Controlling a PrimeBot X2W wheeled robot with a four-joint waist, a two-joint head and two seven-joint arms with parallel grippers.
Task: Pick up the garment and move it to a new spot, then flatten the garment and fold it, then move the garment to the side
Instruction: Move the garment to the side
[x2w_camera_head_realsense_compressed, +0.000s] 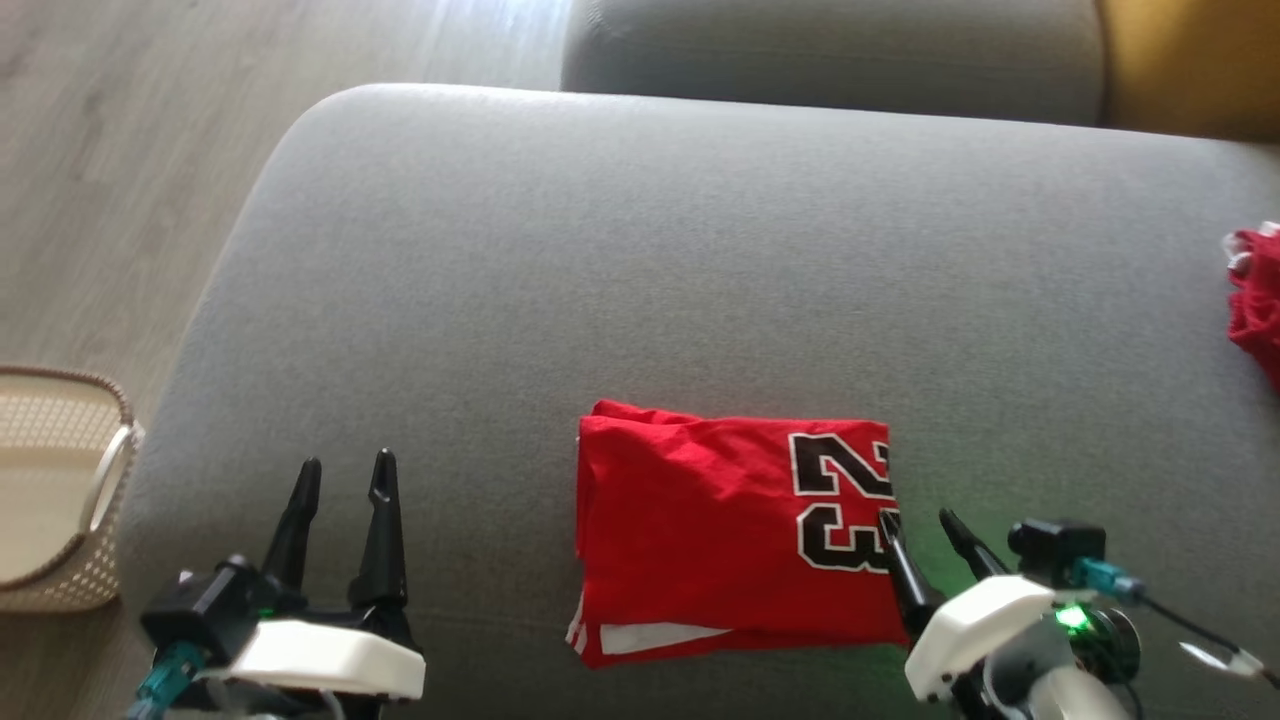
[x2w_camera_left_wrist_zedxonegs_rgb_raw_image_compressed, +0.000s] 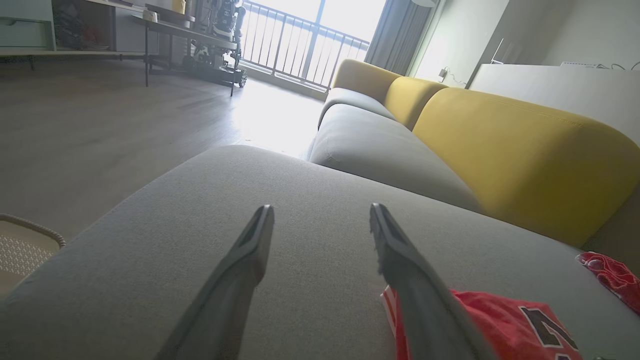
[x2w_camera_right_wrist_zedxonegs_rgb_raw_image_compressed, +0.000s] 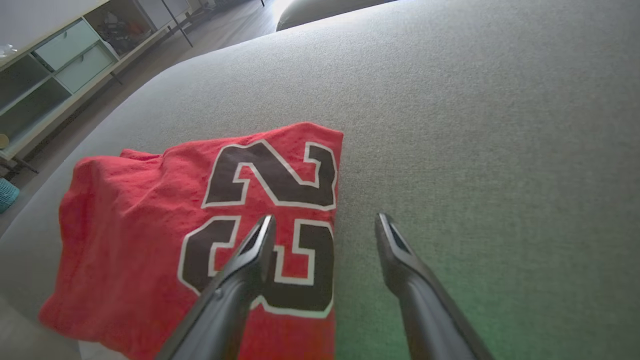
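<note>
Garment (x2w_camera_head_realsense_compressed: 720, 540) folded on sofa (x2w_camera_head_realsense_compressed: 600, 250) w/ R gripper (x2w_camera_head_realsense_compressed: 916, 517) empty at edge

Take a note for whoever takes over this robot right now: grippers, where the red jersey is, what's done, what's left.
Left gripper: open, holding nothing, over bare grey seat cushion, apart from the jersey.
Right gripper: open, holding nothing, straddling the jersey's right edge by the 23; contact unclear.
Jersey: folded into a rectangle, flat near the cushion's front edge.
Also there: second red garment at the far right, basket on the floor at the left.
Done: folding, apparently. Left: move the jersey to the side.
</note>
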